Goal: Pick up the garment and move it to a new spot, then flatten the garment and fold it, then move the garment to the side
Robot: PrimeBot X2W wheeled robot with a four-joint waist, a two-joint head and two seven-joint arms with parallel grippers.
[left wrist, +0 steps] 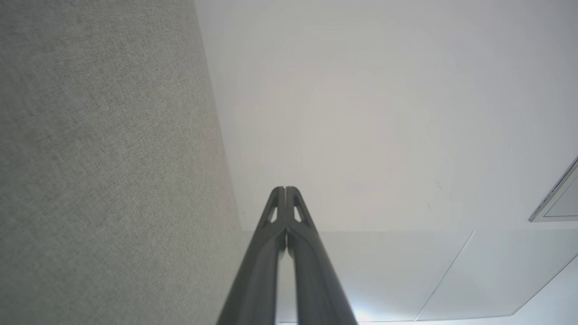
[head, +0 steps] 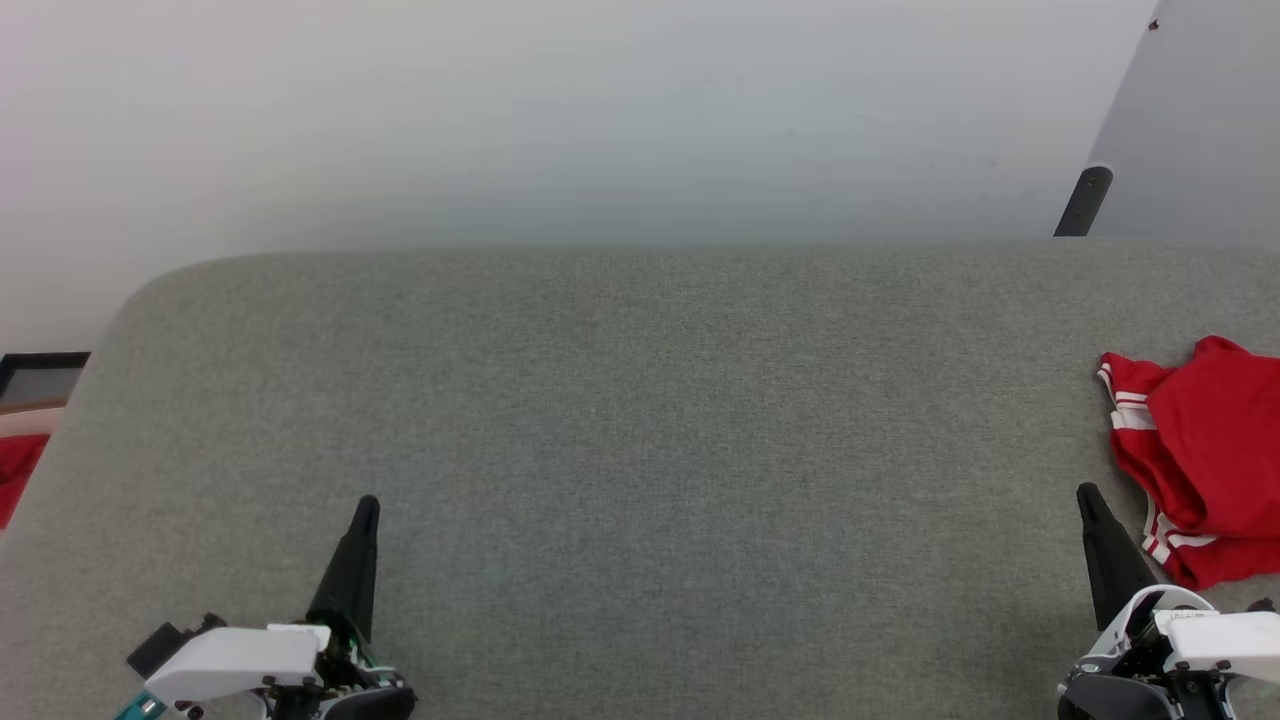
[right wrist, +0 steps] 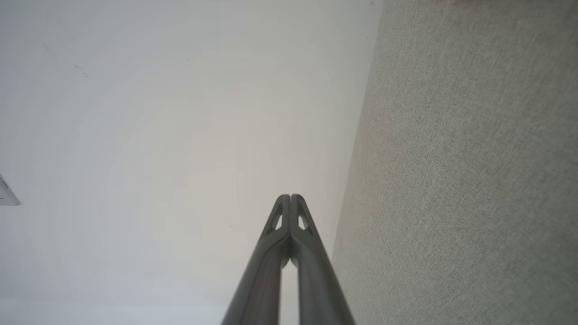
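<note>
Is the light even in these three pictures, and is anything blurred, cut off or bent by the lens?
Head view: soft, even light, no hard shadows on the grey surface; the garment is sharp but cut by the right edge. Left wrist view: the surface's edge curves, glare low beside the left gripper. Right wrist view: pale background washed out, right gripper softer near the lens.

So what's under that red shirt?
The red shirt lies crumpled on the grey fabric surface, which shows beside it. Whether anything else hides beneath its folds cannot be seen, because the cloth covers that spot.
</note>
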